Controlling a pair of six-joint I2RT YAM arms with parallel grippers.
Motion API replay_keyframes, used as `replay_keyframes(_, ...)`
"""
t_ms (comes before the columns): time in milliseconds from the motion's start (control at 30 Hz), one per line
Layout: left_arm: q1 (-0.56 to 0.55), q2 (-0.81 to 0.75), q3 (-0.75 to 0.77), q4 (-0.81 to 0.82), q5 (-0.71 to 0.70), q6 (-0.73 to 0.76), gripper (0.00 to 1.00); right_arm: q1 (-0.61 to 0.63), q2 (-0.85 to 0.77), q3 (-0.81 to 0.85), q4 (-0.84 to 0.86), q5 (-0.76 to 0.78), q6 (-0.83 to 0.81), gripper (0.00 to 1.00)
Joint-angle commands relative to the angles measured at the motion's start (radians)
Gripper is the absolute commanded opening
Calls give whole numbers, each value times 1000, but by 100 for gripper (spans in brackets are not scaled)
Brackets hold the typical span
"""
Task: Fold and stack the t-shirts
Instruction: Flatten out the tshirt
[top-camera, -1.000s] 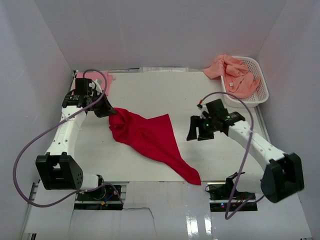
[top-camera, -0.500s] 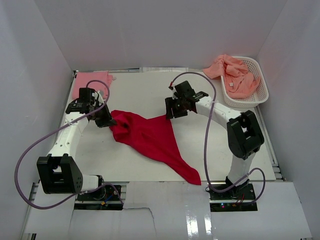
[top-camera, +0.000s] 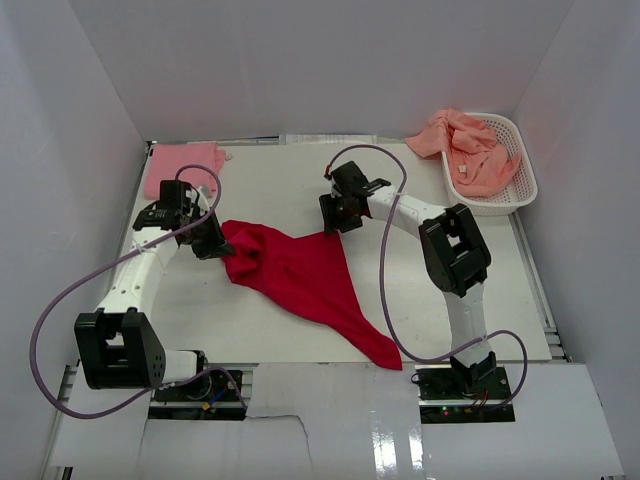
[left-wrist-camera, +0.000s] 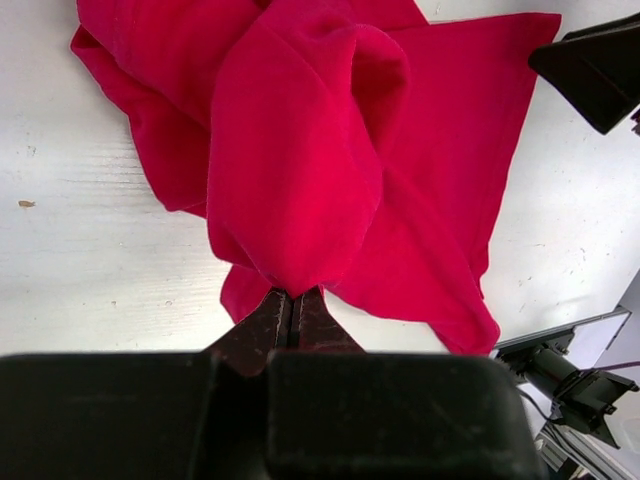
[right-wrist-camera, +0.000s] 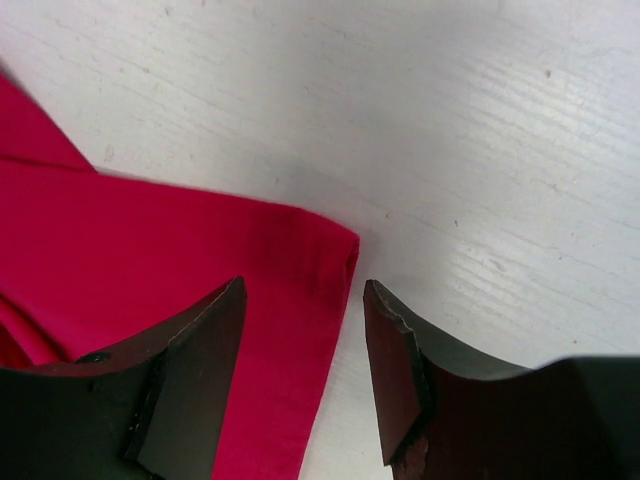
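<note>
On bench (top-camera: 420, 290), red t-shirt (top-camera: 300, 270) lies crumpled at middle, not flat. At far right, white basket (top-camera: 527, 186) holds salmon t-shirts (top-camera: 465, 145), heaped over rim. At far left corner, pink t-shirt (top-camera: 185, 158) lies flat. I read left hand (left-wrist-camera: 293, 305) as fingers together, clamped on bunched red cloth. I read right hand (right-wrist-camera: 305, 292) as fingers apart, straddling shirt corner, no grip. Risk, my judgement: shallow closure catches hem only and corner slips on pull. Bunched left grip leaves twist when spread.

red t-shirt (top-camera: 300, 275): crumpled, partly spread, well left of basket (top-camera: 529, 178) | pink t-shirt (top-camera: 187, 158): folded flat, far left of basket | salmon-orange t-shirts (top-camera: 470, 148): heaped in basket
</note>
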Motion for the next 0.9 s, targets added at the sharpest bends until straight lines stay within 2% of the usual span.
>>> replay_keyframes(0, -4, -44, -19, 28, 35, 8, 0, 3, 11, 62, 20, 28, -11, 57)
replay_keyframes(500, -4, -58, -36, 35, 27, 12, 0, 8, 94, 122, -4, 34, -17, 51)
replay_keyframes(533, -4, -58, -34, 33, 26, 12, 0, 8, 103, 126, -15, 32, -17, 47)
replay_keyframes(633, -2, -58, -33, 35, 24, 14, 0, 8, 109, 142, -29, 43, -22, 12)
replay_keyframes(667, -2, -56, -33, 35, 21, 14, 0, 8, 106, 145, -40, 54, -22, 8)
replay_keyframes(867, -2, -18, 11, 41, 17, 9, 0, -30, 16, 204, -82, 112, -33, 8)
